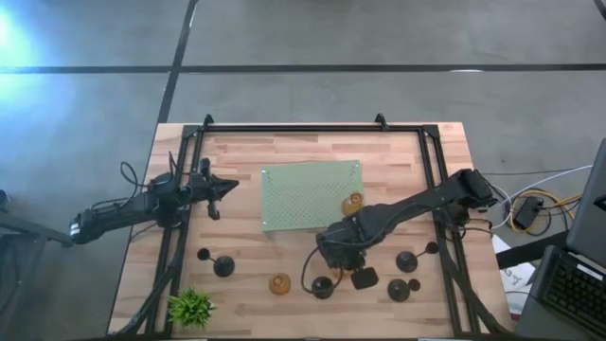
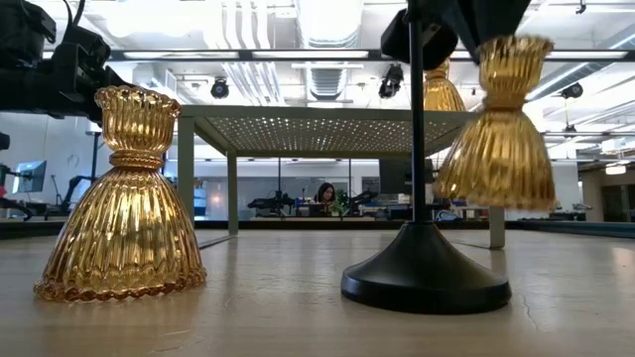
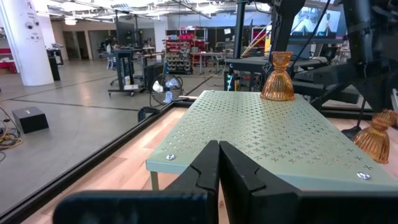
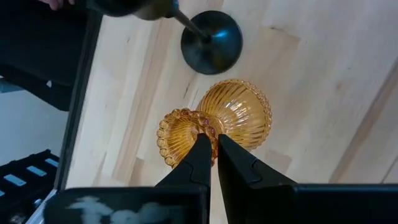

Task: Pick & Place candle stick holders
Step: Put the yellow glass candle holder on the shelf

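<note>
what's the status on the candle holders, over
Right gripper shut on amber holder, lifted. Left gripper shut, empty, beside green mat. Black holder close below.

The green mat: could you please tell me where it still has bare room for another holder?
Most of the green mat is bare: everything from its left edge across to the one amber holder near its right edge. The crowding is off the mat, on the wood near the right hand among the black holders.
</note>
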### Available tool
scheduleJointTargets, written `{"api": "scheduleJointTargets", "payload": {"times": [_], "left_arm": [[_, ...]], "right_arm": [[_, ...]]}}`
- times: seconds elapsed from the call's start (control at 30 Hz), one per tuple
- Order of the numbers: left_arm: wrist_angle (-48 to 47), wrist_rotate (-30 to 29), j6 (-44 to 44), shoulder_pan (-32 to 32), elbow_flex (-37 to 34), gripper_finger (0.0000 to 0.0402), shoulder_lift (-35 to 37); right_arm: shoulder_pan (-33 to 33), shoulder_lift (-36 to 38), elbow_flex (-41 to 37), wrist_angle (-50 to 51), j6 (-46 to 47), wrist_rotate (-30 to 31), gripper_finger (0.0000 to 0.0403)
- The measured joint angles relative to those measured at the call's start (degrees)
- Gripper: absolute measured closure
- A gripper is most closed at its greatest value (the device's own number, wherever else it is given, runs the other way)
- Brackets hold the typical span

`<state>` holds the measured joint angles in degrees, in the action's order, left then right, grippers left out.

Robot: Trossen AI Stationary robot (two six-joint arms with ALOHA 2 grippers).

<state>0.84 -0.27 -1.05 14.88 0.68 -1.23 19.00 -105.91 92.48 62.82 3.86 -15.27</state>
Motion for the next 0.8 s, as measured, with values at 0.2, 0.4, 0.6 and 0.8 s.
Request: {"api": "scheduleJointTargets", "payload": {"times": [0.2, 0.4, 0.6, 0.8], "left_arm": [[0.0, 0.0, 0.0, 0.0, 0.0, 0.0388, 0.0], [0.0, 0.0, 0.0, 0.0, 0.0, 0.0388, 0.0], [0.0, 0.0, 0.0, 0.0, 0.0, 0.0388, 0.0], [0.0, 0.0, 0.0, 0.0, 0.0, 0.0388, 0.0]], "right_arm": [[-1.0, 0.0, 6.8, 6.0, -1.6, 0.0, 0.0395], [-3.3, -0.1, 14.5, 11.2, -4.1, -0.7, 0.0395], [-7.0, -0.1, 22.4, 13.8, -6.9, -4.9, 0.0395], [-11.6, -0.1, 29.0, 17.5, -9.7, -6.3, 0.0395]]}}
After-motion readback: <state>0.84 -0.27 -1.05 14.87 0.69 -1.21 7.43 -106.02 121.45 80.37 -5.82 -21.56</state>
